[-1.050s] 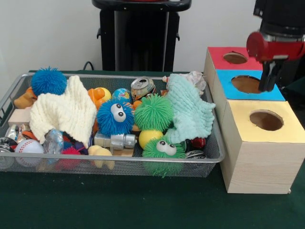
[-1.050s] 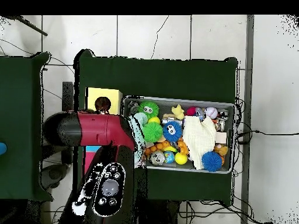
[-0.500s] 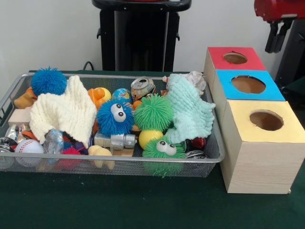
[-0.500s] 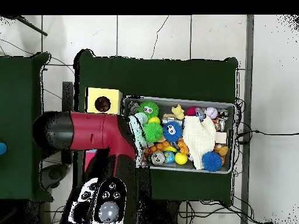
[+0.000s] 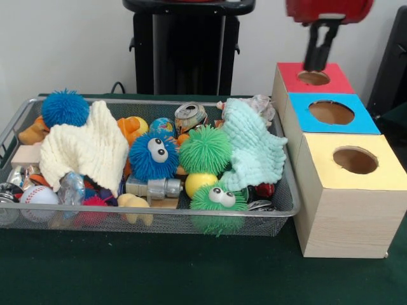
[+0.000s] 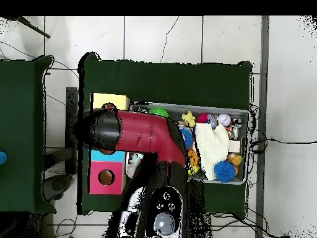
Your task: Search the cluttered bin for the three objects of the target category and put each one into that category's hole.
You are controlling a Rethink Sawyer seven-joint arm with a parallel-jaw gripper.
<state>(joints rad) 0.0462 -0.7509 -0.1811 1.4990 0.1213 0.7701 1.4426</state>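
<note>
My gripper (image 5: pixel 316 63) hangs from the red arm (image 6: pixel 142 133) high above the blue- and yellow-topped boxes. It is closed, with nothing between its fingers. The wire bin (image 5: pixel 159 212) holds a fuzzy blue ball with eyes (image 5: pixel 154 155), a green fuzzy ball (image 5: pixel 205 149), a green one with eyes (image 5: pixel 218 197), a plain blue fuzzy ball (image 5: pixel 65 108), a cream cloth (image 5: pixel 86 149), a mint cloth (image 5: pixel 254 149), a crushed can (image 5: pixel 191 115), a baseball (image 5: pixel 38 194) and a yellow ball (image 5: pixel 198 183). In the overhead view the arm hides the gripper and the bin's (image 6: pixel 247 145) left part.
Three boxes stand in a row right of the bin: red, then blue-topped (image 5: pixel 305 117), then yellow-topped (image 5: pixel 318 165), each with a round hole. Overhead, the yellow box (image 6: pixel 110 101) and red box (image 6: pixel 105 178) show on either side of the arm. A black stand (image 5: pixel 184 51) rises behind the bin.
The gripper rose from over the blue box's hole, then swung left and now hangs above the blue and yellow boxes. The bin's contents have not moved.
</note>
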